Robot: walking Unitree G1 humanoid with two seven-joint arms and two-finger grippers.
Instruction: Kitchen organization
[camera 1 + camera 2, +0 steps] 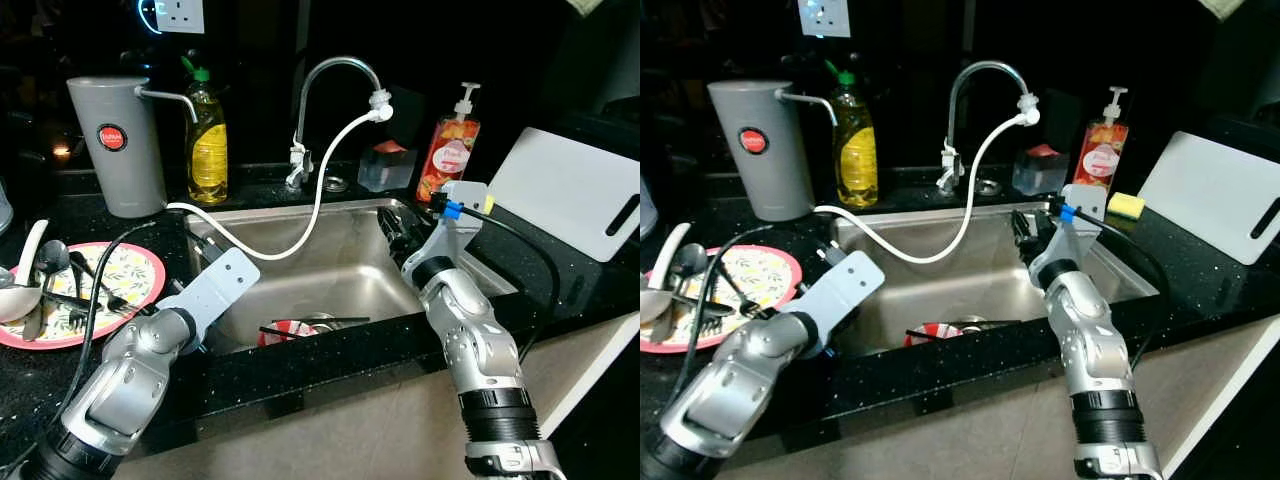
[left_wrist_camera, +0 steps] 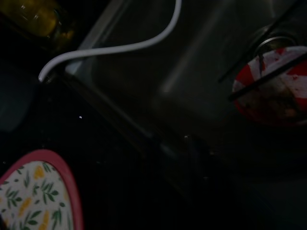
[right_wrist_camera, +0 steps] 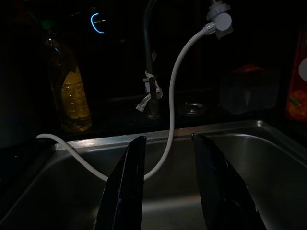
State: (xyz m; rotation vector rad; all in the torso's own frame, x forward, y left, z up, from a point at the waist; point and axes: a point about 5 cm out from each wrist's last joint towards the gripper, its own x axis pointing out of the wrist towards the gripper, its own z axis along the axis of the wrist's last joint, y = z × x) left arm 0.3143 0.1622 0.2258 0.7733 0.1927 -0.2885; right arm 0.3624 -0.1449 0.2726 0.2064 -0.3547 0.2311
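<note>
**Operator:** Report gripper status, right side first.

**Unit:** My right gripper (image 3: 165,191) hangs over the right half of the stainless steel sink basin (image 1: 350,262), near its right wall. The two black fingers (image 3: 125,184) stand apart with nothing between them. Beyond them runs the white flexible hose (image 1: 320,205), which drops from the curved chrome tap (image 1: 335,75) at the back rim and crosses to the basin's back-left corner.

**Operator:** Left side?

**Unit:** My left gripper (image 1: 193,255) sits above the sink's left rim. I cannot tell how its fingers stand; the wrist view is too dark.

**Operator:** Location of the work items?

**Unit:** A red-and-white patterned dish (image 1: 288,331) lies on the basin floor near the front wall, with thin black chopsticks (image 1: 330,321) across it. On the black speckled countertop (image 1: 120,225), at its left front edge, rests the pink-rimmed floral plate (image 1: 120,280) loaded with dark spoons and forks (image 1: 60,275). Along the back edge stand a grey jug (image 1: 115,145), a yellow dish soap bottle (image 1: 207,140) and a red soap pump bottle (image 1: 448,150). A white cutting board (image 1: 575,190) leans at the right.

**Operator:** Progress estimate?

**Unit:** Early stage, in my judgement. Nothing is held; dish, chopsticks and loaded plate remain to be handled.
</note>
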